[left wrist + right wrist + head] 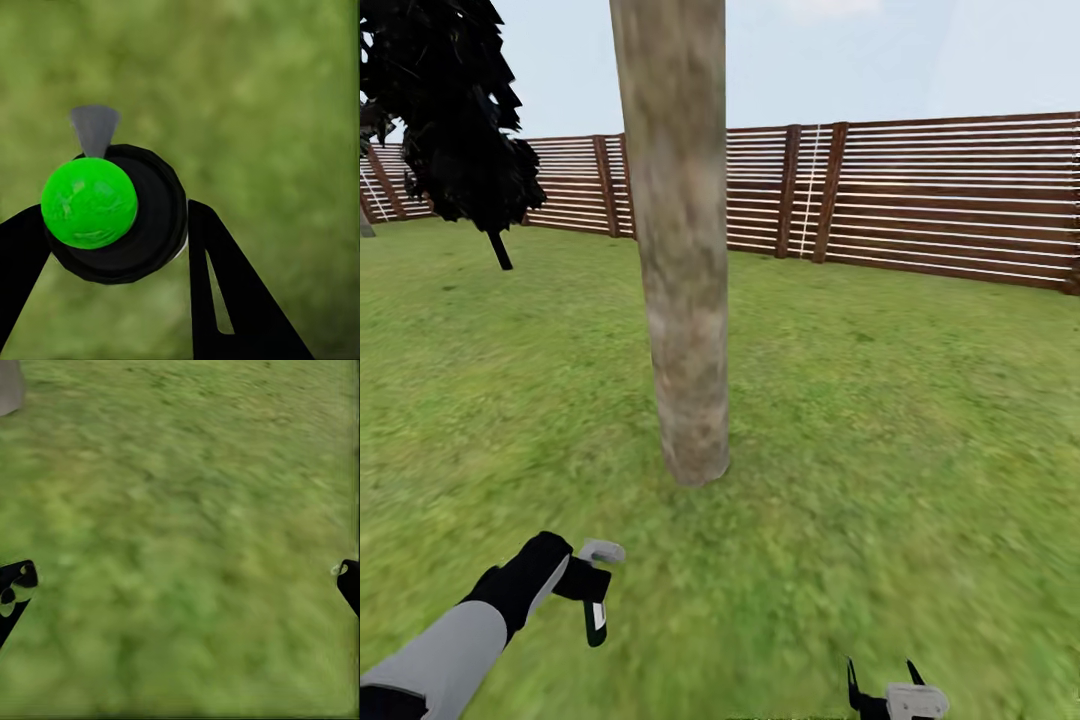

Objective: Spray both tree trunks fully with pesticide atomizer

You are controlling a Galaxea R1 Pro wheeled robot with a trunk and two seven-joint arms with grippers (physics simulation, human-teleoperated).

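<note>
One thick, pale grey-brown mottled tree trunk (678,260) rises from the lawn straight ahead, and its base also shows as a grey corner (9,386) in the right wrist view. At the lower left my left gripper (588,585) is shut on the pesticide atomizer (596,612), whose pale grey spray head (603,550) points toward the trunk a short way off. In the left wrist view the atomizer (146,217) sits between the black fingers (225,300) as a round black body with a green ball and a grey nozzle. My right gripper (885,690) hangs open over grass, its fingertips (15,589) far apart.
A brown slatted fence (920,200) closes the lawn at the back. A thin-stemmed dark-leaved tree (455,120) stands at the back left. Green grass (900,450) spreads on every side of the trunk.
</note>
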